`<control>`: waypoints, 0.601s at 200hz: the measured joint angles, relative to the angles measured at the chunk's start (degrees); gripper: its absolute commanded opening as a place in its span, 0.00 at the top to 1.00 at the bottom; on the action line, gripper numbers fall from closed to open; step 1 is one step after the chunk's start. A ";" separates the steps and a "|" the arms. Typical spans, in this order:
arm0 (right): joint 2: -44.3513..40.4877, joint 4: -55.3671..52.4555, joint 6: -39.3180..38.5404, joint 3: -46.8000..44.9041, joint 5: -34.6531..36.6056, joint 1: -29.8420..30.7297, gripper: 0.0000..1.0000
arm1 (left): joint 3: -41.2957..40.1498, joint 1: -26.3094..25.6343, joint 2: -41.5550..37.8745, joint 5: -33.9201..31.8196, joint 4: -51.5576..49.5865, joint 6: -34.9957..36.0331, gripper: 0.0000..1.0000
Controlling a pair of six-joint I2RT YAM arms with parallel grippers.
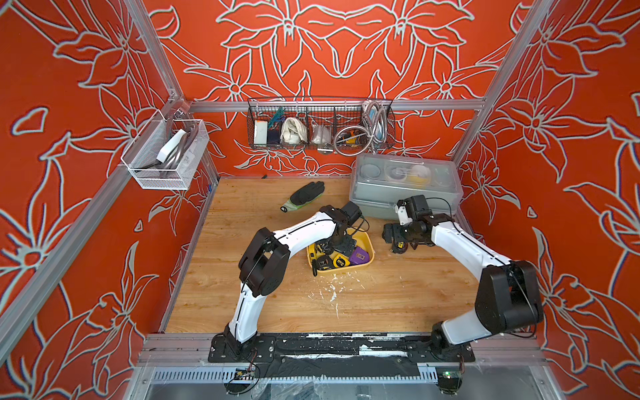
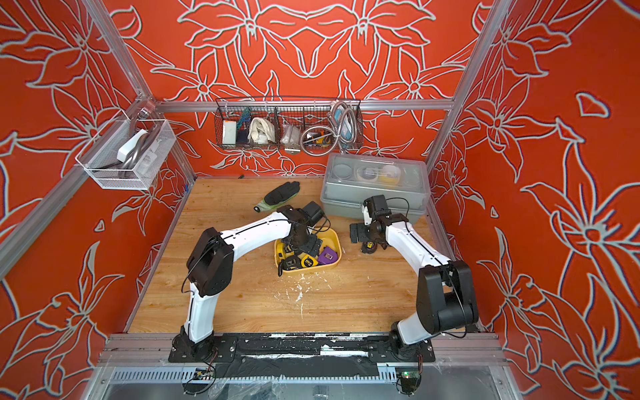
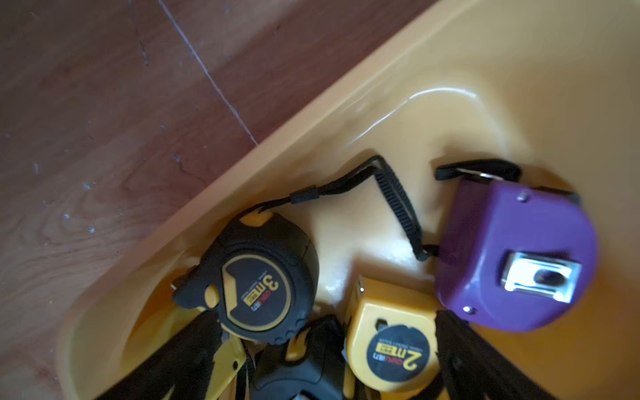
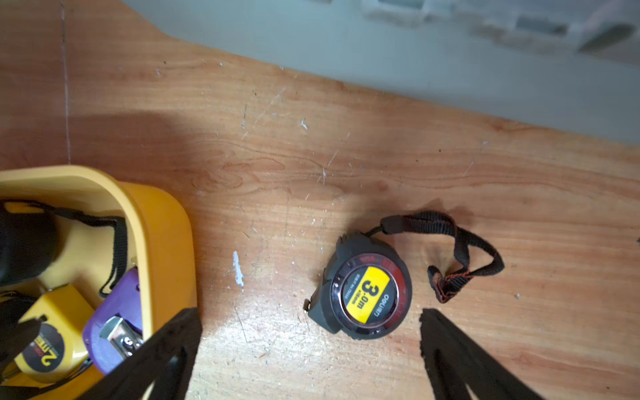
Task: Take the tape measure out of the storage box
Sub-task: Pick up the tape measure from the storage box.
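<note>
The yellow storage box (image 1: 371,243) sits mid-table and also shows in the other top view (image 2: 338,242). Inside lie a black 3 m tape measure (image 3: 258,280), a yellow 2 m one (image 3: 391,343), a purple one (image 3: 512,256) and another black one (image 3: 301,370). My left gripper (image 3: 325,360) hangs open low inside the box, its fingers either side of the yellow and lower black tape measures. A round grey 3.0 m tape measure (image 4: 367,298) with a black strap lies on the table right of the box. My right gripper (image 4: 311,346) stands open just above it, holding nothing.
A grey lidded case (image 1: 405,187) stands at the back right, close behind my right wrist. A black glove (image 1: 304,195) lies behind the box. A wire basket (image 1: 320,124) hangs on the back wall and a white mesh basket (image 1: 166,152) on the left rail.
</note>
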 measured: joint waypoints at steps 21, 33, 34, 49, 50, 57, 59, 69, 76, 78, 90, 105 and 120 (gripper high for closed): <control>-0.57 -0.07 -0.02 -0.63 -0.28 0.00 0.00 | 0.04 0.00 0.02 -2.21 -0.92 -1.81 0.02; -0.87 -0.09 -0.02 -0.76 -0.42 0.00 0.00 | 0.04 0.02 0.02 -3.15 -0.94 -2.62 0.02; -0.90 -0.09 -0.02 -0.79 -0.44 0.00 0.00 | 0.04 0.04 0.02 -3.19 -0.96 -2.73 0.02; -1.11 -0.09 -0.02 -0.81 -0.61 0.02 0.00 | 0.04 0.39 0.02 -3.48 -1.11 -3.74 0.02; -1.11 -0.07 -0.04 -0.81 -0.61 0.02 0.00 | 0.04 0.39 0.02 -3.48 -1.11 -3.78 0.02; -1.14 -0.07 -0.07 -0.81 -0.76 0.02 0.00 | 0.04 0.52 0.02 -3.43 -1.14 -4.28 0.02; -1.14 -0.09 -0.07 -0.81 -0.79 0.02 0.00 | 0.04 0.59 0.04 -3.43 -1.16 -4.39 0.02; -1.14 -0.09 -0.11 -0.81 -0.85 0.09 0.00 | 0.07 0.90 0.31 -3.30 -1.25 -5.11 0.02; -1.14 -0.09 -0.13 -0.81 -0.90 0.11 0.00 | 0.09 1.14 0.59 -3.30 -1.25 -5.60 0.02; -1.14 -0.07 -0.13 -0.81 -0.92 0.11 0.00 | 0.09 1.20 0.68 -3.30 -1.25 -5.73 0.02; -1.18 -0.07 -0.13 -0.83 -0.96 0.13 0.00 | 0.09 1.57 1.22 -3.39 -1.22 -6.45 0.02; -1.44 -0.02 -0.13 -1.07 -0.98 0.13 0.00 | 0.09 1.97 1.77 -3.54 -1.11 -7.13 0.02; -1.95 0.00 -0.13 -1.36 -0.98 0.35 0.00 | 0.09 2.38 2.23 -3.50 -0.76 -7.56 0.02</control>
